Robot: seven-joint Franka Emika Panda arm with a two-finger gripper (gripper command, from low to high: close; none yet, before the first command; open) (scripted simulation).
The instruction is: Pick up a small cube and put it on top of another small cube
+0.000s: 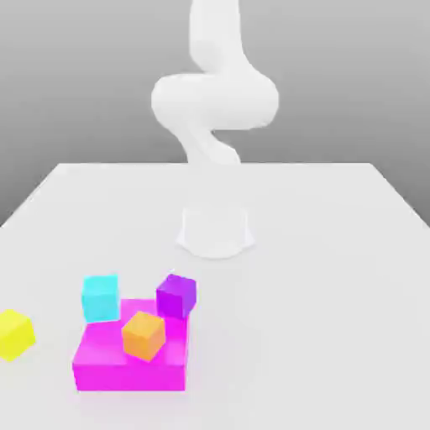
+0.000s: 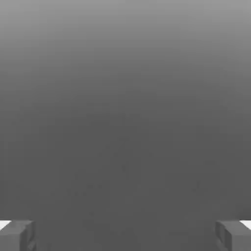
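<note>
Grey, plain background stands behind a white desk [image 1: 336,252], and the white arm [image 1: 214,101] rises from its round base in the middle of the desk. Going from the exterior view's left to its right, a yellow cube [image 1: 14,333] lies alone near the edge. Next comes a cyan cube [image 1: 100,296], which seems to touch the back corner of a flat magenta block [image 1: 109,369]. An orange cube [image 1: 144,335] sits on top of this block. A purple cube [image 1: 176,295] stands at the block's far right corner; whether it touches the block one cannot tell.

In the hand view the gripper [image 2: 125,235] is released: its two fingertips [image 2: 17,235] stand wide apart with nothing between them, and only grey background is before it.

No small cube rests on another small cube, so the task seems at its very beginning. Choosing a cube, reaching down, grasping, lifting and placing are all left to do.
</note>
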